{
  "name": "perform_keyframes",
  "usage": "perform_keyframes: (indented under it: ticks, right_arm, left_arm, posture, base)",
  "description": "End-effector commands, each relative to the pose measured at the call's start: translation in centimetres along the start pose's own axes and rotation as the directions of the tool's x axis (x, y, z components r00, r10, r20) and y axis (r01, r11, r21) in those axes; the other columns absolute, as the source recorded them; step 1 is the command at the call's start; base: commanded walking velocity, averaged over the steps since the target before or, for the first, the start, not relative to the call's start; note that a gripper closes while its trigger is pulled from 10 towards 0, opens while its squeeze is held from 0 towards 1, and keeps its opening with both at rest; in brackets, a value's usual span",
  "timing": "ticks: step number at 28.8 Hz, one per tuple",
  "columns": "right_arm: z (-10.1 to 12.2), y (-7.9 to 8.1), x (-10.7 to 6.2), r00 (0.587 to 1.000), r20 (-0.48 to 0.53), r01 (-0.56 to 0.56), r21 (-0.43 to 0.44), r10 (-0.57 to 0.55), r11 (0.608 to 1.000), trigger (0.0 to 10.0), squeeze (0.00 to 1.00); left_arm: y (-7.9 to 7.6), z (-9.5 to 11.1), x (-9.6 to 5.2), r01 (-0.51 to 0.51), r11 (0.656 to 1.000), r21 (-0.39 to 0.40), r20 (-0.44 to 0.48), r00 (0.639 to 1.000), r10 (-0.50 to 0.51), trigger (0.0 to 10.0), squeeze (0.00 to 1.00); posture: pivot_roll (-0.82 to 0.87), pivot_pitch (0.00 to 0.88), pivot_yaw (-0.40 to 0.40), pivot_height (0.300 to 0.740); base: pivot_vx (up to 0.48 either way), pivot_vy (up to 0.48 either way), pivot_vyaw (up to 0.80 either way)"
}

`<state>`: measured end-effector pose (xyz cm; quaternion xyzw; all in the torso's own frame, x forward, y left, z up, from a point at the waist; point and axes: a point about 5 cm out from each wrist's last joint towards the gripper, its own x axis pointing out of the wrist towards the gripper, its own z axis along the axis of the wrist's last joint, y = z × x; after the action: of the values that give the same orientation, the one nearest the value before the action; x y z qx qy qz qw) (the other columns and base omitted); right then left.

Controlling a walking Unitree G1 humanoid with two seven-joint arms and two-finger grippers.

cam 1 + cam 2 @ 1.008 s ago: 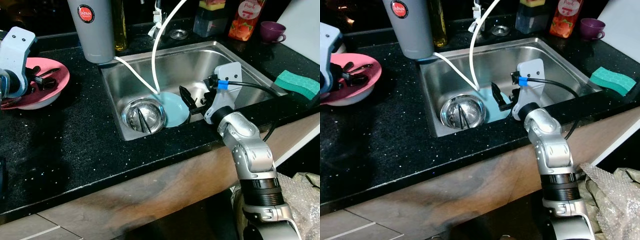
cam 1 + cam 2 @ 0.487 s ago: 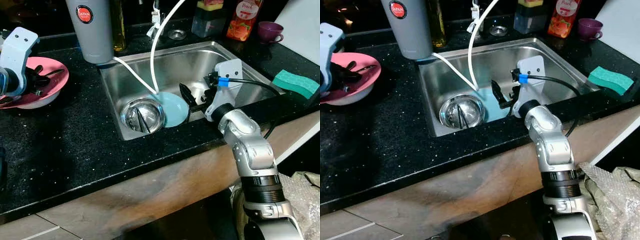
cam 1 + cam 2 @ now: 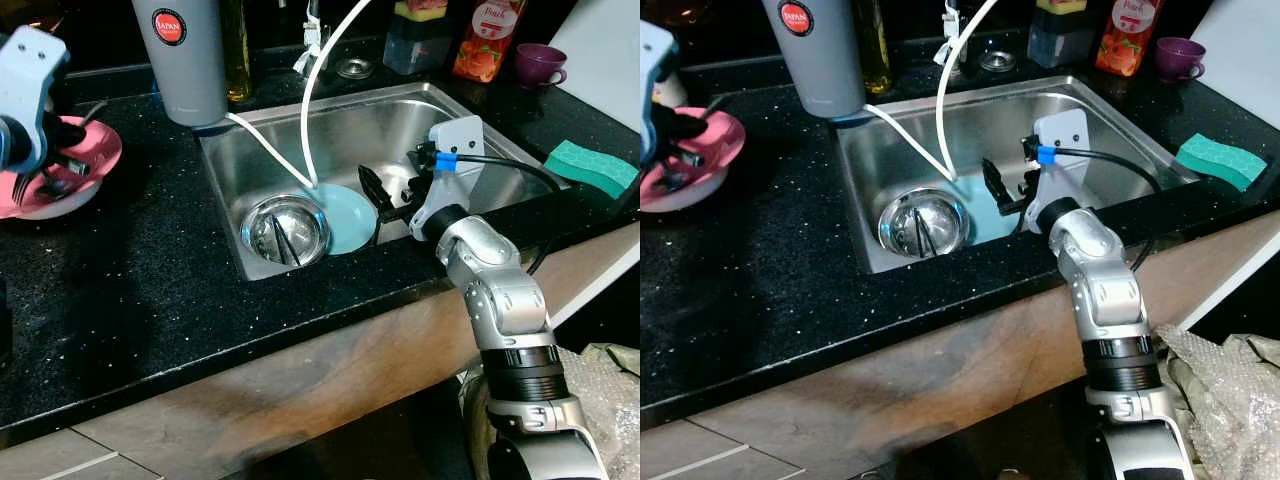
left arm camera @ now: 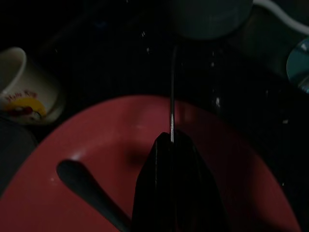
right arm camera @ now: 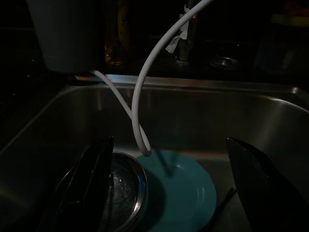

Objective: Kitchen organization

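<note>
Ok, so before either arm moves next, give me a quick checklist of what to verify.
1. Left tool shut on the thin metal utensil: ok.
2. Utensil lifted free of the pink plate: cannot tell.
3. Right tool open, above the sink: ok.
4. Teal plate free to grasp: not ok, the white hose loops at its edge.
5. Bowl apart from the teal plate: not ok, it overlaps the plate's edge.

A red round label reading "JAPAN" sits on the grey canister (image 3: 182,55) at 12 o'clock (its smaller print is too fine to read).
</note>
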<state>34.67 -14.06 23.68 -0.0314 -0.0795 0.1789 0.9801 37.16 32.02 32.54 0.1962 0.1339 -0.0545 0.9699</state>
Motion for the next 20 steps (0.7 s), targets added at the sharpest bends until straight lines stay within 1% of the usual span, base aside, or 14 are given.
perform_keyframes:
  ticks: [1,2,6,8,9,11,12,13,14,16,17,18,19,20]
  right_arm:
    - [0.0,-0.3,0.0,1.000,0.000,0.007,-0.009,-0.007,1.000,10.0,0.00]
    - [0.0,-0.3,0.0,1.000,0.000,0.007,-0.009,-0.007,1.000,10.0,0.00]
    - [0.0,-0.5,0.0,1.000,0.001,0.012,-0.010,-0.012,1.000,10.0,0.00]
    - [0.0,-0.5,0.0,1.000,0.002,0.014,-0.010,-0.014,1.000,10.0,0.00]
    - [0.0,-0.5,0.0,1.000,0.002,0.014,-0.010,-0.014,1.000,10.0,0.00]
    - [0.1,-0.6,0.0,1.000,0.003,0.017,-0.009,-0.017,1.000,10.0,0.00]
    - [0.1,-0.6,0.0,1.000,0.003,0.017,-0.009,-0.017,1.000,10.0,0.00]
    - [0.1,-0.6,0.1,1.000,0.005,0.020,-0.008,-0.020,1.000,10.0,0.00]
    - [0.1,-0.6,0.1,1.000,0.005,0.020,-0.008,-0.020,1.000,10.0,0.00]
    - [0.2,-0.7,0.0,0.999,0.012,0.031,-0.004,-0.031,0.999,10.0,0.00]
    - [0.2,-0.7,0.0,0.999,0.012,0.031,-0.004,-0.031,0.999,10.0,0.00]
    - [0.2,-0.8,-0.1,0.999,0.015,0.039,-0.001,-0.039,0.999,10.0,0.00]
    - [0.2,-0.8,-0.1,0.999,0.015,0.039,-0.001,-0.039,0.999,10.0,0.00]
    - [0.2,-0.8,-0.2,0.999,0.016,0.047,0.001,-0.047,0.999,10.0,0.00]
  left_arm:
    - [0.5,1.6,-0.6,-0.013,1.000,0.004,0.058,0.998,0.013,0.0,0.00]
    - [0.5,1.6,-0.6,-0.013,1.000,0.004,0.058,0.998,0.013,0.0,0.00]
    - [-0.3,4.1,-0.9,0.044,0.999,0.010,0.141,0.989,-0.045,0.0,0.00]
    - [-1.3,5.5,-1.0,0.122,0.992,-0.007,0.201,0.973,-0.118,0.0,0.00]
    - [-1.3,5.5,-1.0,0.122,0.992,-0.007,0.201,0.973,-0.118,0.0,0.00]
    - [-2.4,6.8,-1.1,0.202,0.979,-0.026,0.266,0.946,-0.188,0.0,0.00]
    - [-2.4,6.8,-1.1,0.202,0.979,-0.026,0.266,0.946,-0.188,0.0,0.00]
    - [-3.1,7.6,-1.1,0.246,0.969,-0.036,0.312,0.924,-0.223,0.0,0.00]
    - [-3.1,7.6,-1.1,0.246,0.969,-0.036,0.312,0.924,-0.223,0.0,0.00]
    - [-5.4,9.9,-0.7,0.307,0.948,-0.082,0.463,0.854,-0.237,0.0,0.00]
    - [-5.4,9.9,-0.7,0.307,0.948,-0.082,0.463,0.854,-0.237,0.0,0.00]
    - [-6.9,10.8,-0.3,0.293,0.953,-0.076,0.534,0.819,-0.210,0.0,0.00]
    - [-6.9,10.8,-0.3,0.293,0.953,-0.076,0.534,0.819,-0.210,0.0,0.00]
    - [-8.8,11.3,0.3,0.258,0.964,-0.063,0.583,0.794,-0.174,0.0,0.00]
  posture:
    - [0.02,0.072,-0.046,0.740]
    - [0.02,0.072,-0.046,0.740]
    - [0.02,0.074,-0.044,0.740]
    - [0.02,0.073,-0.044,0.740]
    - [0.02,0.073,-0.044,0.740]
    - [0.02,0.075,-0.042,0.740]
    - [0.02,0.075,-0.042,0.740]
    - [0.02,0.077,-0.039,0.740]
    - [0.02,0.077,-0.039,0.740]
    - [0.02,0.080,-0.037,0.740]
    - [0.02,0.080,-0.037,0.740]
    - [0.02,0.085,-0.026,0.740]
    - [0.02,0.085,-0.026,0.740]
    - [0.02,0.086,-0.019,0.740]
  base:
    - [0.000,0.000,0.00]
    - [0.000,0.000,0.00]
    - [0.000,0.000,0.00]
    - [0.000,0.000,0.00]
    - [0.000,0.000,0.00]
    - [0.000,0.000,0.00]
    - [0.000,0.000,0.00]
    - [0.000,0.000,0.00]
    - [0.000,0.000,0.00]
    - [0.000,0.000,0.00]
    - [0.000,0.000,0.00]
    - [0.000,0.000,0.00]
    - [0.000,0.000,0.00]
    - [0.000,0.000,0.00]
